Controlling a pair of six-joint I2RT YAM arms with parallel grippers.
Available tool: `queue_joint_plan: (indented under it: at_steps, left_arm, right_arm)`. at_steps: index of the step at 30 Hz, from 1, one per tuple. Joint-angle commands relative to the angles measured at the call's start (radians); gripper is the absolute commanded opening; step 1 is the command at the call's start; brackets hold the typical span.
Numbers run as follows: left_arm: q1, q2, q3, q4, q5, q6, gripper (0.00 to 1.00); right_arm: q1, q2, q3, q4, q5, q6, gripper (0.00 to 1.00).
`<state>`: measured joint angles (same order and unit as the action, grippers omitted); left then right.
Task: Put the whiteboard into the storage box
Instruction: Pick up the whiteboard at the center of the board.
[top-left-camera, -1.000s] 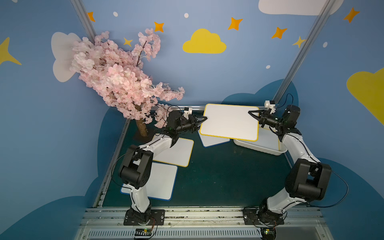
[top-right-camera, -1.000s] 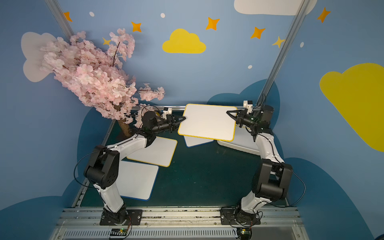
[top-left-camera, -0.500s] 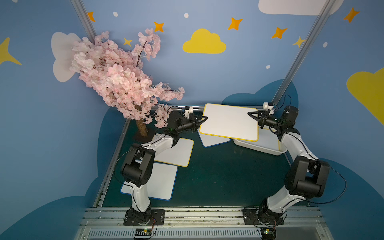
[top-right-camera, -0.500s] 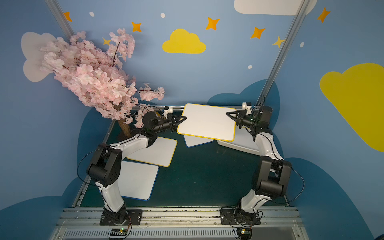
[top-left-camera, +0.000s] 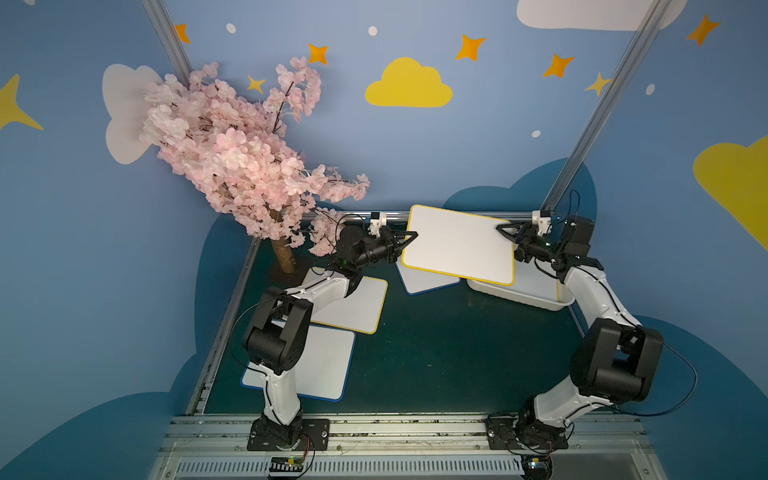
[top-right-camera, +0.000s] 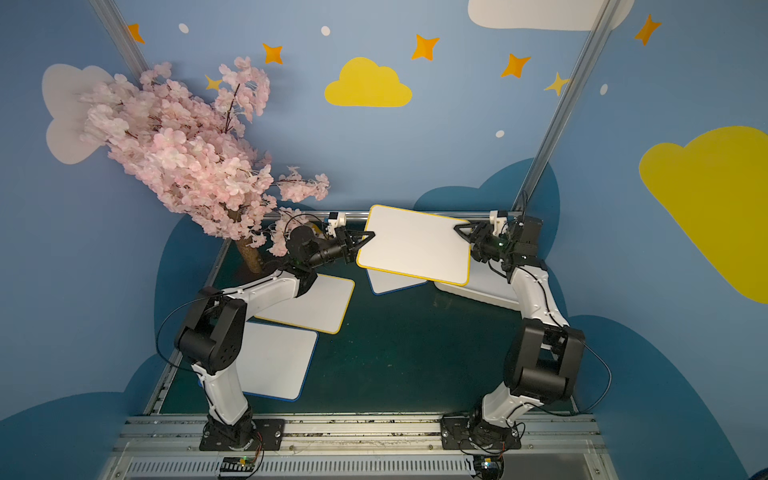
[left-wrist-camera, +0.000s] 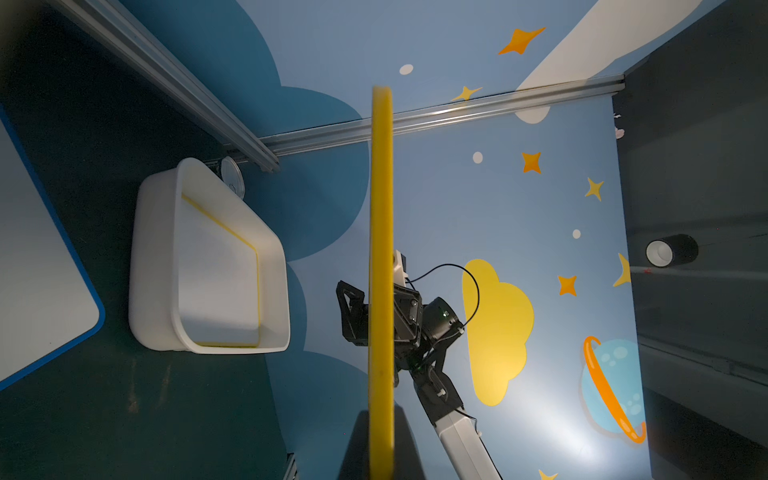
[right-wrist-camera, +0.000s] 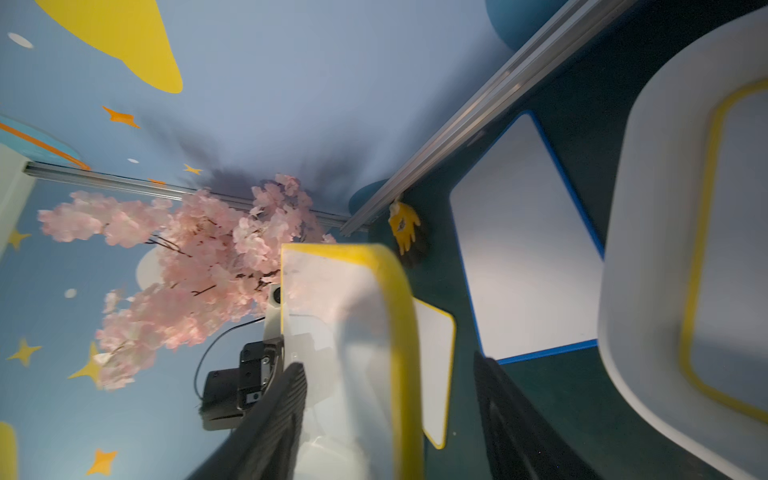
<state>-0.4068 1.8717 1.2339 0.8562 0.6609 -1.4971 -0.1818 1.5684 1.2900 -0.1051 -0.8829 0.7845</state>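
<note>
A yellow-rimmed whiteboard (top-left-camera: 457, 245) (top-right-camera: 413, 245) hangs in the air, tilted, its right part above the storage box (top-left-camera: 519, 297) (top-right-camera: 478, 297). My left gripper (top-left-camera: 409, 239) (top-right-camera: 368, 237) is shut on the board's left edge; in the left wrist view the yellow edge (left-wrist-camera: 381, 270) runs straight out from between the jaws of the left gripper (left-wrist-camera: 380, 415). My right gripper (top-left-camera: 505, 230) (right-wrist-camera: 386, 361) is open, its jaws standing apart on either side of the board's right edge (right-wrist-camera: 332, 316). The white box (left-wrist-camera: 153, 257) (right-wrist-camera: 648, 208) holds another yellow-rimmed board (left-wrist-camera: 220, 270).
Three more boards lie on the dark mat: a blue-rimmed one (top-left-camera: 428, 280) beside the box, a yellow-rimmed one (top-left-camera: 353, 303) and a blue-rimmed one (top-left-camera: 320, 361) by the left arm. A pink blossom tree (top-left-camera: 241, 158) stands at the back left. A small can (left-wrist-camera: 232, 174) sits behind the box.
My left gripper has shut on the board's left edge. My right gripper has opened off the right edge. The board has hardly moved.
</note>
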Motion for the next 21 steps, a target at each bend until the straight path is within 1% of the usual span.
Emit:
queue_joint_plan:
  at_steps: [1, 6, 9, 12, 14, 17, 21]
  left_arm:
    - [0.0, -0.039, -0.009, 0.101, -0.058, -0.023, 0.03]
    - [0.003, -0.057, -0.052, 0.091, -0.141, -0.016, 0.03]
    - [-0.001, -0.058, -0.064, 0.077, -0.192, -0.013, 0.03]
    - [-0.008, -0.056, -0.066, 0.061, -0.247, -0.005, 0.03]
    - [-0.013, -0.049, -0.059, 0.055, -0.278, 0.004, 0.03]
    - [-0.025, -0.033, -0.044, 0.042, -0.323, 0.0, 0.03]
    - [-0.045, -0.014, -0.02, 0.044, -0.36, -0.009, 0.03]
  right_arm:
    - [-0.002, -0.123, -0.026, -0.101, 0.21, -0.104, 0.67]
    - [0.025, -0.321, -0.151, -0.12, 0.486, -0.085, 0.69]
    - [0.08, -0.464, -0.248, -0.114, 0.636, -0.043, 0.69]
    - [0.168, -0.601, -0.35, -0.107, 0.767, 0.043, 0.69]
    - [0.236, -0.675, -0.414, -0.092, 0.828, 0.118, 0.69]
    - [0.332, -0.74, -0.496, -0.072, 0.878, 0.264, 0.69]
    - [0.444, -0.765, -0.61, 0.079, 0.907, 0.46, 0.67]
